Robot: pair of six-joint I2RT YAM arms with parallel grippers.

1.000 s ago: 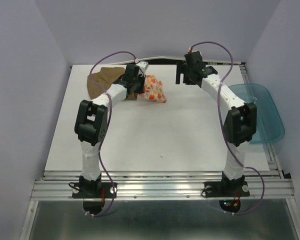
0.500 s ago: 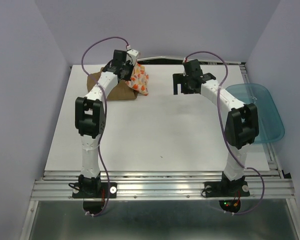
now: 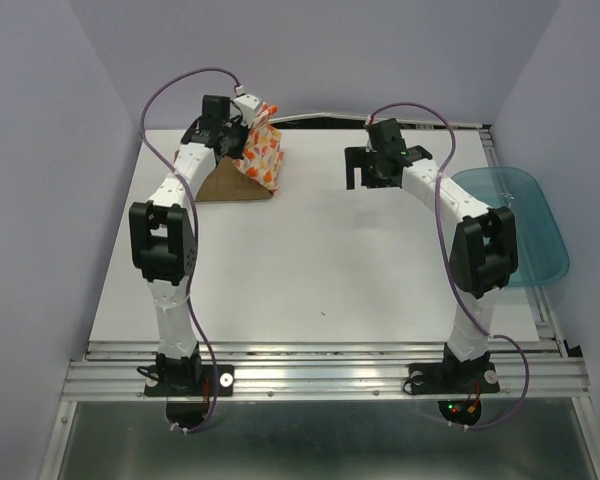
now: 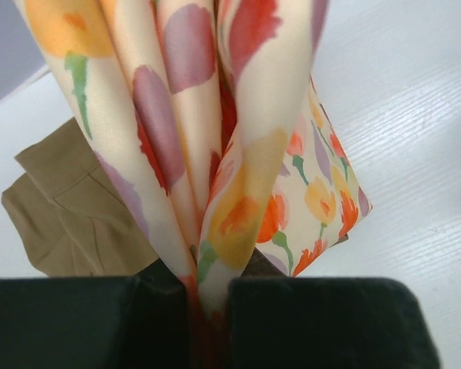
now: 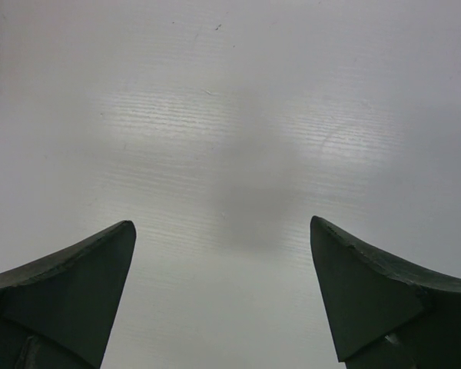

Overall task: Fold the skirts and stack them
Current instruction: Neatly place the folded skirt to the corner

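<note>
Leftward I swung the leaf-print skirt (image 3: pixel 263 156), left gripper (image 4: pixel 209 300) pinching it, right gripper (image 5: pixel 223 261) agape. Squaring it over the tan skirt (image 3: pixel 230 187) seemed to matter most.

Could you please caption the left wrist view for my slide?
Left gripper shut on the printed skirt, tan skirt on the table below.

Top camera high, facing down; wrist cameras close; all share table (image 3: pixel 310 270).

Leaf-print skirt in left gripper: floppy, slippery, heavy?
Probably very floppy: the printed skirt hangs in loose pleats from the left gripper. Its sheen suggests slick fabric that may slip. Likely light: thin folds, held by one narrow pinch.
</note>
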